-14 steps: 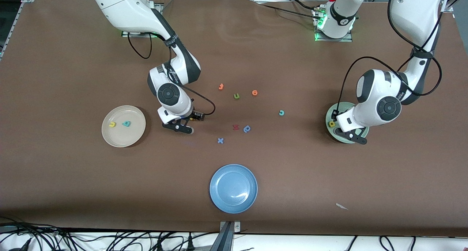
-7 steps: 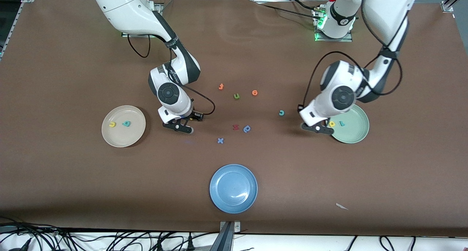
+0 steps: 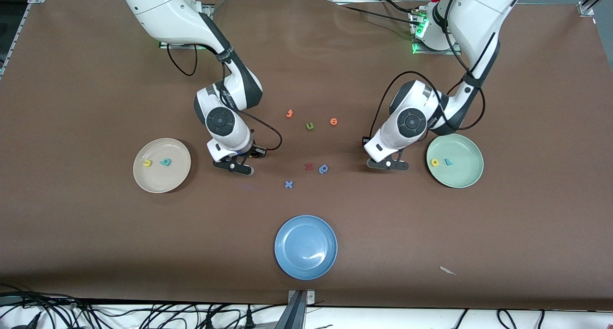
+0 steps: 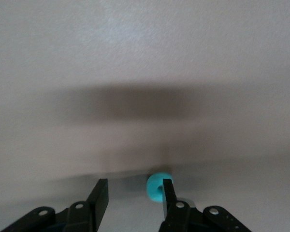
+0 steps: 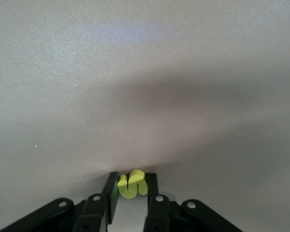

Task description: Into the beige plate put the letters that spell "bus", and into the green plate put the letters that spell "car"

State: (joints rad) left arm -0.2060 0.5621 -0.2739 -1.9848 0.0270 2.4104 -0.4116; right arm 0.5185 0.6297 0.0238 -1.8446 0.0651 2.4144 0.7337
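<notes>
The beige plate (image 3: 178, 175) holds a yellow "u" (image 3: 147, 163) and a teal "b" (image 3: 165, 162). Beside it, toward the table's middle, my right gripper (image 3: 234, 167) is low at the table. In the right wrist view that gripper (image 5: 131, 180) is shut on the yellow "s" (image 5: 133, 186). The green plate (image 3: 467, 173) holds a yellow "a" (image 3: 434, 162) and a light-blue "r" (image 3: 448, 161). My left gripper (image 3: 388, 164) is down beside that plate, and its hand hides the teal "c" in the front view. In the left wrist view it (image 4: 134, 186) is open, with the teal "c" (image 4: 155, 185) against one finger (image 4: 169, 195).
Loose letters lie mid-table: an orange "t" (image 3: 289, 113), a green "u" (image 3: 310, 126), an orange "o" (image 3: 334, 121), a red letter (image 3: 309, 166), a darker blue rounded letter (image 3: 323, 168) and a blue "x" (image 3: 288, 184). A blue plate (image 3: 305, 246) sits near the front edge, a white scrap (image 3: 448, 270) beside it.
My left arm swung from over the green plate toward the table's middle, down to the teal "c". My right gripper stayed in place and closed on the yellow "s".
</notes>
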